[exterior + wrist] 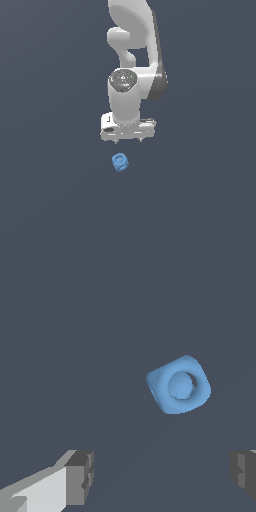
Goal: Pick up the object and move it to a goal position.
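The object (120, 163) is a small light-blue blocky piece with rounded edges and a ring mark on its upper face. It lies on the dark grey floor. In the wrist view the object (179, 384) shows its ring face. My gripper (128, 139) hangs from the white arm, above and just behind the object, apart from it. Its jaws are spread wide and empty. In the wrist view the gripper (162, 476) shows two grey fingertips (80, 477) far apart, with the object off the line between them.
The white arm (132, 60) rises behind the gripper to the top of the exterior view. The floor (50, 200) is a plain dark grey surface with nothing else on it.
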Available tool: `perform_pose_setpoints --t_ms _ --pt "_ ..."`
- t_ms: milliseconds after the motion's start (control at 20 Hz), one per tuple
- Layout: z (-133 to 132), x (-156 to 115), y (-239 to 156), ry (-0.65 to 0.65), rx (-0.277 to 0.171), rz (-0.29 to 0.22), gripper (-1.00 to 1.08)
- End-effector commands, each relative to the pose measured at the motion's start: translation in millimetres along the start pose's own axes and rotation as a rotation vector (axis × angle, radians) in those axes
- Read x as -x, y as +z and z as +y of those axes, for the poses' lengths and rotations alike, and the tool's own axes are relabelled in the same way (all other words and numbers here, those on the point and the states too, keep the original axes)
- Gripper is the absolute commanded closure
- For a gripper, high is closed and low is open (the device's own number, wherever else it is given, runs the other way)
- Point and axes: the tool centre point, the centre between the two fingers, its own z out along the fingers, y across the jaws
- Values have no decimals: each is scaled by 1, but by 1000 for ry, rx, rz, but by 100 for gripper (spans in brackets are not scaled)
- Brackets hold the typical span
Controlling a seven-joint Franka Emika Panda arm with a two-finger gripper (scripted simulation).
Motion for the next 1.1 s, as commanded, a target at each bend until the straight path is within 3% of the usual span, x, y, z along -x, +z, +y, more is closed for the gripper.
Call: perform_pose_setpoints --t_ms 0,600,1050 --pt "5 -5 6 -48 6 3 -92" --pt "31 -33 42 -334 41 16 -92" --pt "42 -42 56 -441 53 20 -92"
